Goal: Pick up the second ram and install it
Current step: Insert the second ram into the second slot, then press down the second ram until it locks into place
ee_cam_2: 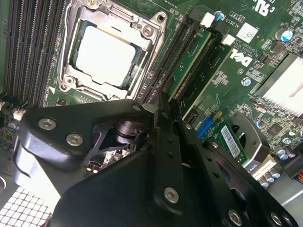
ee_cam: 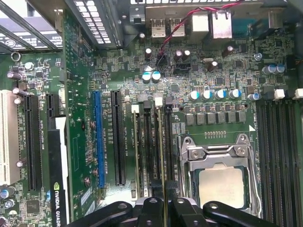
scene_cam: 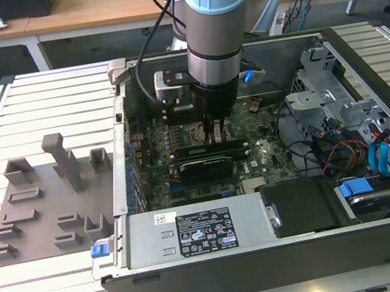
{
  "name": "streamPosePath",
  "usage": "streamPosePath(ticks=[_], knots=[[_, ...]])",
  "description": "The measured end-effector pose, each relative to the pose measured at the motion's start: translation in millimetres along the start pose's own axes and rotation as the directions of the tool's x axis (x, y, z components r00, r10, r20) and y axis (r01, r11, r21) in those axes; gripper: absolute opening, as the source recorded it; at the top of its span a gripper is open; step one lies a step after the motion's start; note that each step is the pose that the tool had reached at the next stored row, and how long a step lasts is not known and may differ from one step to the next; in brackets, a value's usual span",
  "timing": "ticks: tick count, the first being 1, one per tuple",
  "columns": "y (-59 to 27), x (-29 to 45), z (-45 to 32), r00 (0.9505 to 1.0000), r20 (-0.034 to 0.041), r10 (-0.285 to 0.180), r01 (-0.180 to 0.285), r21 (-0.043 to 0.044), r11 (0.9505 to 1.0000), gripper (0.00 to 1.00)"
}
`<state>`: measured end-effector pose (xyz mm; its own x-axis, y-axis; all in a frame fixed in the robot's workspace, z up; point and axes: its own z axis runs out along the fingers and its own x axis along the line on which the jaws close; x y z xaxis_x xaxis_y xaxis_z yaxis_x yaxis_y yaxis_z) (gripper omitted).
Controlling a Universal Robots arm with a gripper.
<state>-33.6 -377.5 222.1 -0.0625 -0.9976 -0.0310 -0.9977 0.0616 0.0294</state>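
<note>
In the exterior view, the hand (scene_cam: pixel 217 136) is holding still inside the open computer case (scene_cam: pixel 286 243), over the motherboard (scene_cam: pixel 257 162). In the second wrist view, the second ram (ee_cam_2: pixel 163 97) is being pinched edge-on between closed fingers (ee_cam_2: pixel 166 142) beside the processor socket (ee_cam_2: pixel 106 54). In the first wrist view, it is being held over the slots (ee_cam: pixel 154 146).

We saw the end effector (ee_cam: pixel 163 210) gripping the second ram (ee_cam: pixel 164 161) edge-on in a memory slot (ee_cam: pixel 150 151) beside the processor socket (ee_cam: pixel 218 170).
</note>
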Motion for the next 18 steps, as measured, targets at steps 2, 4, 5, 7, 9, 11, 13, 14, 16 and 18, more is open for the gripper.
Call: streamPosePath(ticks=[2, 4, 5, 7, 9, 11, 13, 14, 16, 18], knots=[[0.0, 0.0, 0.1, 1.0000, 0.0009, 0.000, 0.000, 0.0000, 1.0000, 0.13], [-0.1, -0.1, 0.3, 1.0000, 0.0017, 0.000, 0.000, 0.0006, 1.0000, 0.14], [-0.1, -0.1, 0.3, 1.0000, 0.0017, 0.000, 0.000, 0.0002, 1.0000, 0.14], [0.1, -0.2, -4.2, 1.0000, 0.0012, 0.000, 0.000, -0.0001, 1.0000, 0.21], [0.9, -3.1, -25.7, 1.0000, 0.0014, 0.000, 0.000, 0.0000, 1.0000, 0.21], [1.8, -7.3, -49.4, 1.0000, 0.0014, 0.000, 0.000, 0.0001, 1.0000, 0.10], [1.8, -7.3, -49.6, 1.0000, 0.0015, 0.000, 0.000, 0.0002, 1.0000, 0.10], [1.8, -7.3, -49.8, 1.0000, 0.0014, 0.000, 0.000, 0.0001, 1.0000, 0.10], [1.8, -7.3, -49.9, 1.0000, 0.0014, 0.000, 0.000, 0.0001, 1.0000, 0.10], [1.6, -7.3, -49.9, 1.0000, 0.0012, 0.000, 0.000, 0.0000, 1.0000, 0.10]])
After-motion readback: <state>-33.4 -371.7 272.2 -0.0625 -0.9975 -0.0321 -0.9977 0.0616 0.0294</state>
